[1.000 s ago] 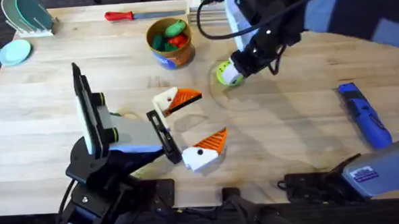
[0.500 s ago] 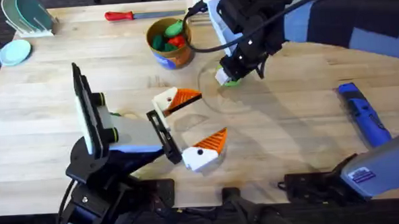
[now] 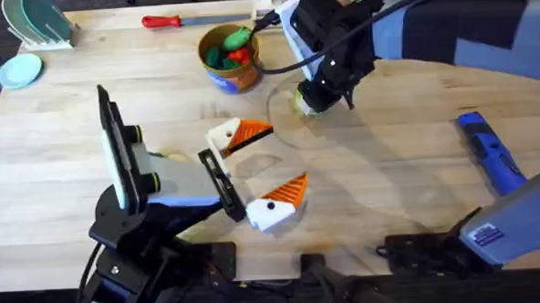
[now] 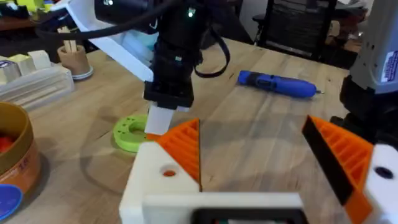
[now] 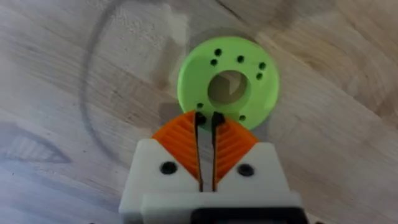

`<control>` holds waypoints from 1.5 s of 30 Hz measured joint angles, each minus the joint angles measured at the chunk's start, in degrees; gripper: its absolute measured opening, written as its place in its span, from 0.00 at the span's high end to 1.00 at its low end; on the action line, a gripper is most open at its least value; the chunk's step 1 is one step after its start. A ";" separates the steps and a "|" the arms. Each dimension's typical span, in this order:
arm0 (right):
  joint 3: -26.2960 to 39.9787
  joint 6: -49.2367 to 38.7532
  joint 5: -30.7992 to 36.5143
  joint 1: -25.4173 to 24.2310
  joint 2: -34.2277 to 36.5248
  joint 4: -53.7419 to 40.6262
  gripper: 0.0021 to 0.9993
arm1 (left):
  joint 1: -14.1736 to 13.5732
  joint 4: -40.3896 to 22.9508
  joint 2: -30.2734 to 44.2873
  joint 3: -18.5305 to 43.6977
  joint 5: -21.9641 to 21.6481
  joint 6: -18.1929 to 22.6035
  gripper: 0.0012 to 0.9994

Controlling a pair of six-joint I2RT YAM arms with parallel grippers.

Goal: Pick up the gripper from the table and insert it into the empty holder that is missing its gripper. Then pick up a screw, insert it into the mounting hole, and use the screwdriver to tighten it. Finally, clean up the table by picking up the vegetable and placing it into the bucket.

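My right gripper (image 3: 306, 102) hovers at the edge of a flat lime-green ring disc (image 5: 228, 86); its orange pads (image 5: 233, 144) are shut with a hairline gap and nothing visible between them. It also shows in the left wrist view, right gripper (image 4: 158, 121) over the disc (image 4: 129, 132). My left gripper (image 3: 284, 155) rests open near the table's middle, an orange wedge on each white finger (image 4: 186, 146). The blue screwdriver (image 3: 491, 155) lies at the right. The bucket (image 3: 230, 55) stands at the back with toy vegetables inside. The loose gripper, the empty holder, a screw and the vegetable are out of view.
A red-handled screwdriver (image 3: 178, 20) lies along the back edge. A teal rack (image 3: 36, 20) and a light-blue dish (image 3: 20, 69) sit at the back left. Bare wood stretches between the left gripper and the blue screwdriver.
The right arm has swung left above the green disc, now covering most of it. Its gripper stays at the disc. The left arm has not moved.
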 joint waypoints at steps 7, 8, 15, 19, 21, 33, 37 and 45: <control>0.03 0.40 0.26 0.00 -0.01 0.10 1.00 | 0.00 -0.01 0.00 0.00 0.00 -0.01 0.01; 0.03 0.40 0.26 0.00 0.00 0.10 1.00 | 0.00 -0.02 -0.02 0.00 0.00 0.00 0.01; 0.03 0.40 0.26 0.00 -0.02 0.10 1.00 | 0.00 0.00 -0.02 0.00 0.00 0.00 0.01; 0.03 0.40 0.24 0.00 -0.21 -0.02 1.00 | 0.00 -0.01 0.00 0.00 0.00 -0.02 0.01; 0.03 0.40 0.24 0.00 -0.57 -0.10 1.00 | 0.00 -0.02 0.00 0.00 0.00 0.00 0.01; 0.03 0.40 0.24 0.00 -1.73 -0.18 1.00 | 0.00 0.00 0.00 0.00 0.00 0.00 0.01; 0.68 0.38 0.23 0.00 -1.75 -3.04 1.00 | 0.00 0.00 0.00 0.00 0.00 0.00 0.01; 5.82 0.16 0.19 0.00 -5.67 -6.88 1.00 | 0.00 0.00 0.00 0.00 0.00 0.00 0.01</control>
